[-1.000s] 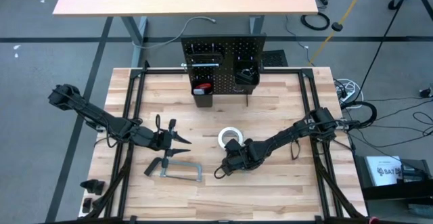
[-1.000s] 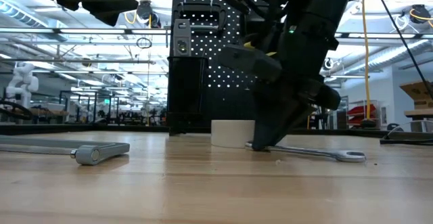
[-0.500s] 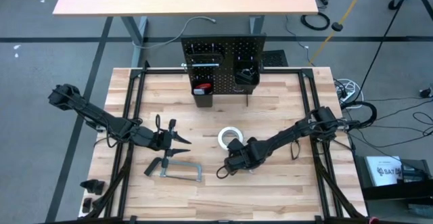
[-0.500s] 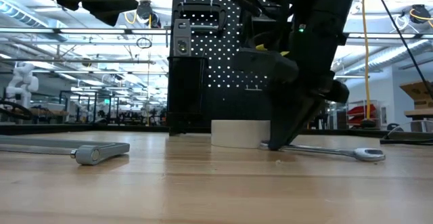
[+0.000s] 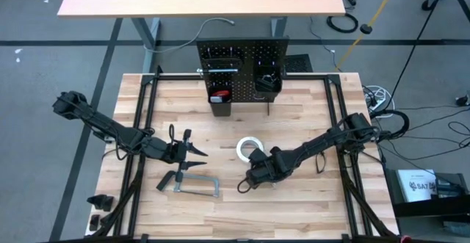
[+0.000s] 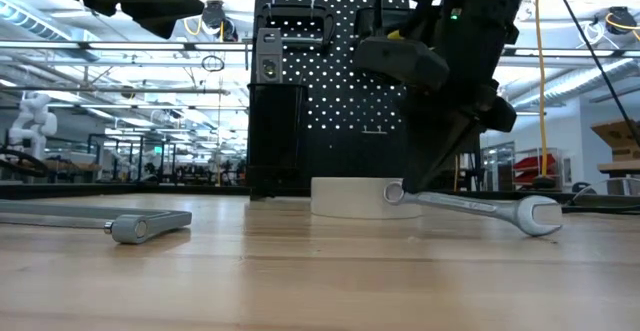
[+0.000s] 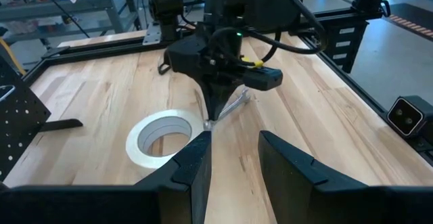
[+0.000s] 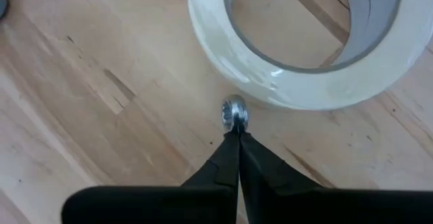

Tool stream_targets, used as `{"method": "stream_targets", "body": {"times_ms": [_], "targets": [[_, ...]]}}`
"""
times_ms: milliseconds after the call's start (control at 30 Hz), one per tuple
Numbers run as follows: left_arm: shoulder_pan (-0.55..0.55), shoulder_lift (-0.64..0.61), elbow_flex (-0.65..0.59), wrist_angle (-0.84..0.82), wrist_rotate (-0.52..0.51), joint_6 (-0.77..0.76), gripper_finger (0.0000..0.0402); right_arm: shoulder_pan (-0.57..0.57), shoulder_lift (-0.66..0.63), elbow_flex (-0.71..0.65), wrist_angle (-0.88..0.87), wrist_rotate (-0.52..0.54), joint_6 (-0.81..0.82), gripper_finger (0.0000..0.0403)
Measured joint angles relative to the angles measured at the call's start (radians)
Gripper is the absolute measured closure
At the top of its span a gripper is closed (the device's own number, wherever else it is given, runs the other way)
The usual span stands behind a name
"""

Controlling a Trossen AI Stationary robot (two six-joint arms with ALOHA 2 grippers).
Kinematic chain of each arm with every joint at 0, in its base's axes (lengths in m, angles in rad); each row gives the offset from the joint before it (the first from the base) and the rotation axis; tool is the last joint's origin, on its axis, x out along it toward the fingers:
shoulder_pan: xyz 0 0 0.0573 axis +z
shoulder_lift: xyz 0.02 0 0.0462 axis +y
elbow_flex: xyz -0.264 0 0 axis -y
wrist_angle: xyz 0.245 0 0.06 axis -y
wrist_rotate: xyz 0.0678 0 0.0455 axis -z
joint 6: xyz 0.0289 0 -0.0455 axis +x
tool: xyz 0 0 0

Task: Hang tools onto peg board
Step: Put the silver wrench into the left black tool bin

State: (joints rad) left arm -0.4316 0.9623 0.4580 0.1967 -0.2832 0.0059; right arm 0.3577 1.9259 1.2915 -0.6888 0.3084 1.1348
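low view shows the right pincer [image 6: 408, 186] clamped on the small wrench [image 6: 480, 209], lifted beside the white tape roll [image 6: 350, 197]. left pincer [image 5: 192, 153] hovers apart. grey hacksaw [image 5: 192, 185] lies unhung (peg board [image 5: 242, 63] at upper centre), so much remains. wooden surface [image 5: 308, 206], workshop behind.

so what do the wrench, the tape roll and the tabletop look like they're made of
Wrench: bright metal, probably polished steel, going by its silver sheen and glinting ring end. Tape roll: smooth, slightly glossy white tape, likely plastic or paper; it cannot be told which. Tabletop: pale wood in joined strips with visible grain, butcher-block style, matt finish.
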Motion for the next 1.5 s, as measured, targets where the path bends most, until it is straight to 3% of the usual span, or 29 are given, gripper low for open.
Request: {"method": "stream_targets", "body": {"times_ms": [600,1067,1233,1500], "targets": [[0.0,0.0,0.0,0.004,0.0,-0.001,0.0275,0.005,0.059,0.005,-0.007,0.007,0.085,0.0402],[0.0,0.0,0.0,0.001,-0.001,0.0,0.0275,0.012,0.011,0.005,-0.064,-0.052,0.068,0.0401],[0.0,0.0,0.0,0.001,-0.001,0.0,0.0275,0.011,0.002,0.005,-0.023,-0.05,0.015,0.0366],[0.0,0.0,0.0,0.001,-0.001,0.0,0.0275,0.007,0.002,0.004,0.003,-0.044,-0.028,0.027]]}}
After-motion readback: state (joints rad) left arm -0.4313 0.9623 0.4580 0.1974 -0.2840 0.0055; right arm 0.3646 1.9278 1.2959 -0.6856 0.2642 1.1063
